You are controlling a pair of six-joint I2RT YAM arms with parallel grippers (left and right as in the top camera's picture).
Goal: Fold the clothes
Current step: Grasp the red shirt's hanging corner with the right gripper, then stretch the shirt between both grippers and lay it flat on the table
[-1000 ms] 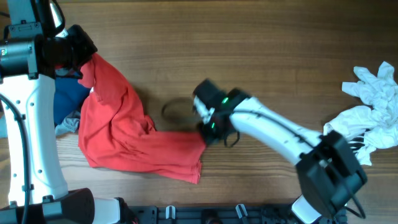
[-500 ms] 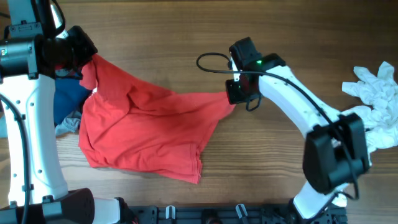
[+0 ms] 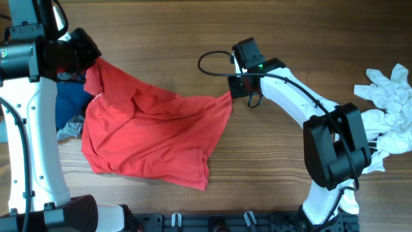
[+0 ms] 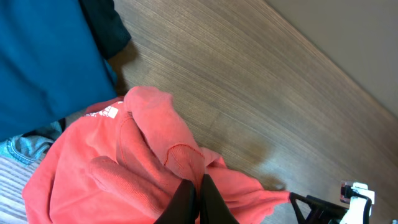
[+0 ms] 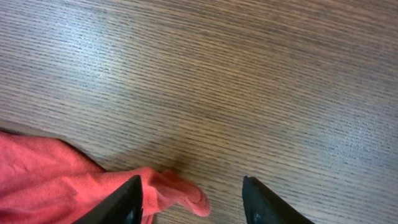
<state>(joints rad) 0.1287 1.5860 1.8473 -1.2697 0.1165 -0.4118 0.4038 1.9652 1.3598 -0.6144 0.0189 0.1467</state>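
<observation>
1. The red T-shirt [image 3: 154,135] lies rumpled on the wooden table [image 3: 290,38]. In the overhead view it fills the table's left half, with most of it at about 8 o'clock from the table's middle.
2. One end of the shirt rises toward 10 o'clock, where the left gripper [image 4: 198,193] holds it. The left wrist view shows the two fingers pressed together on a bunched fold of red cloth.
3. A small patch of white print [image 4: 104,112] shows on the fabric at 10 o'clock from that pinch.
4. The opposite corner of the shirt tapers to a point toward 2 o'clock and ends right at the right gripper [image 3: 237,90], just above the table's middle.
5. The right wrist view shows that gripper's fingers [image 5: 127,202] spread wide. The red corner lies on the wood between them, close to the one at the 9 o'clock side. It seems to touch that finger, but the frame's lower edge cuts the contact off.
6. A blue garment [image 3: 71,103] lies just beside the shirt at its 9 o'clock edge, partly under the raised end.
7. A heap of white cloth [image 3: 386,116] sits at the table's 3 o'clock edge, well apart from the shirt.
</observation>
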